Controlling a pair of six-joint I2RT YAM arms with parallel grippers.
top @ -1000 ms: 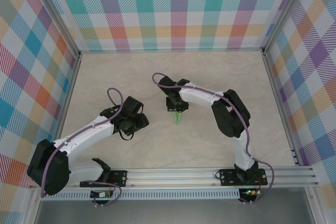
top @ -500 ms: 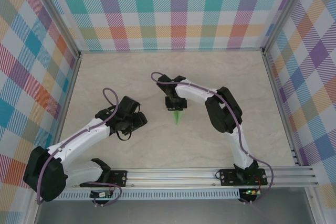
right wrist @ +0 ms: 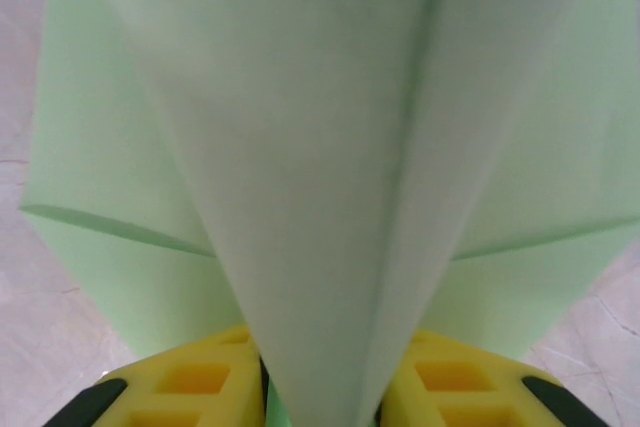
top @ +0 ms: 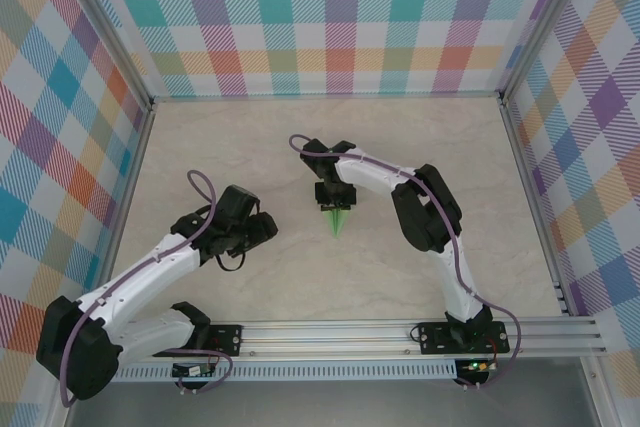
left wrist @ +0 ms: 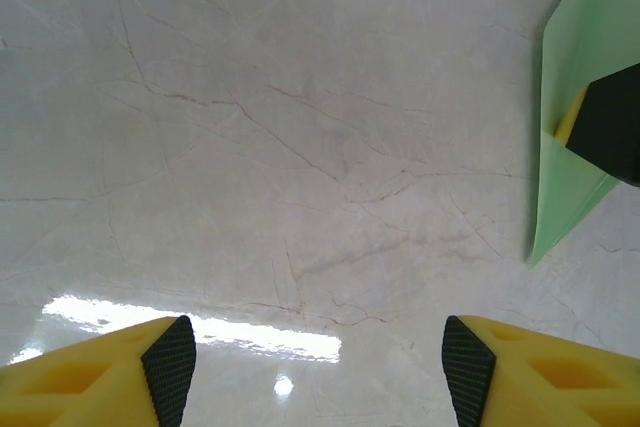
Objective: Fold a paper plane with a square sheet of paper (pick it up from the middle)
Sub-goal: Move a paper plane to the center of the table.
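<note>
From above, the paper plane (top: 337,220) lies on the bench (top: 220,147), its long axis running far to near and its nose toward the arm bases. The right pincer (top: 335,199) is at its tail. In the left wrist view, the left pincer (left wrist: 315,367) gapes wide and empty, with the paper plane (left wrist: 570,77) at the right edge. In the right wrist view, the right pincer (right wrist: 320,392) stands narrow around the centre fold of the paper plane (right wrist: 300,147); I cannot tell whether it pinches.

matt green paper plane (top: 338,223), glossy table (top: 220,147) — marble-look, veined
</note>
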